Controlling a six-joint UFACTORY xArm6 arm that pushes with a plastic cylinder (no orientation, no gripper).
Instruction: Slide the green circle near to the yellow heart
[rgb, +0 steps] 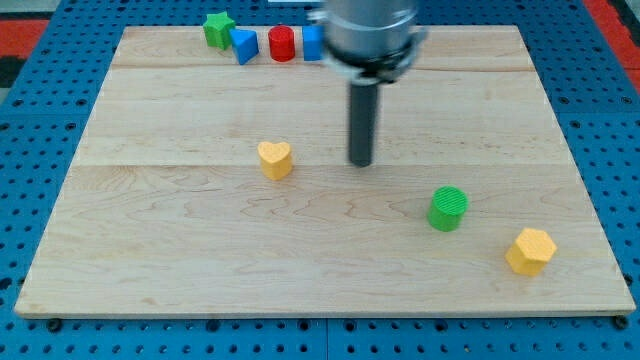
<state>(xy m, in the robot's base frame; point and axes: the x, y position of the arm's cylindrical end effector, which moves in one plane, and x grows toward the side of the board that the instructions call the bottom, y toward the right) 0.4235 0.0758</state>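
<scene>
The green circle (448, 208) stands on the wooden board at the view's lower right. The yellow heart (275, 158) sits left of the board's middle. My tip (361, 163) moves over the board between them, about level with the heart, to the heart's right and up-left of the green circle. It touches neither block.
A yellow hexagon (530, 250) lies near the board's lower right corner. Along the top edge stand a green star-like block (218, 28), a blue block (243, 45), a red cylinder (282, 44) and another blue block (313, 42) partly behind the arm. The board (150, 230) lies on a blue pegboard.
</scene>
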